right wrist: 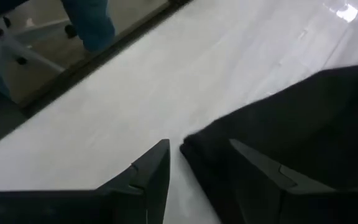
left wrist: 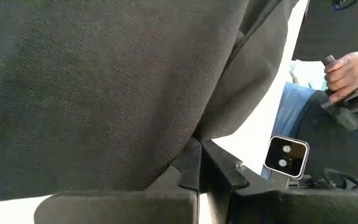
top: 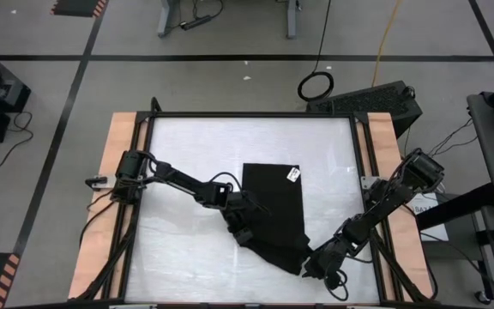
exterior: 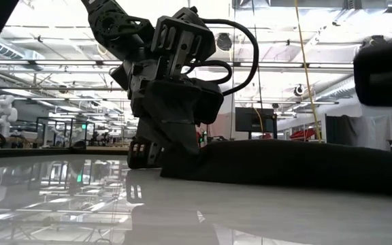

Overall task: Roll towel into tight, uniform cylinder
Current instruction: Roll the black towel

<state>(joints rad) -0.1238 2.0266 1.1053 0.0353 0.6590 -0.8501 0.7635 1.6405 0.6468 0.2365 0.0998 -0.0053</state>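
Black towel (top: 274, 206) flat at table centre, long axis twelve to six, white tag (top: 293, 173) toward one o'clock. Left gripper (top: 245, 225) clamped on its eight o'clock edge (cloth lifted). Right gripper (right wrist: 197, 163) parted, astride the five o'clock corner, nearer the unrolled end.

Desk (top: 187, 137) bare along far edge and left side: open passage. Towel (top: 273, 197) fills the centre; left claw (top: 249, 230) blocks its near-left edge, right claw (top: 316, 262) (fingers parted) its near corner.
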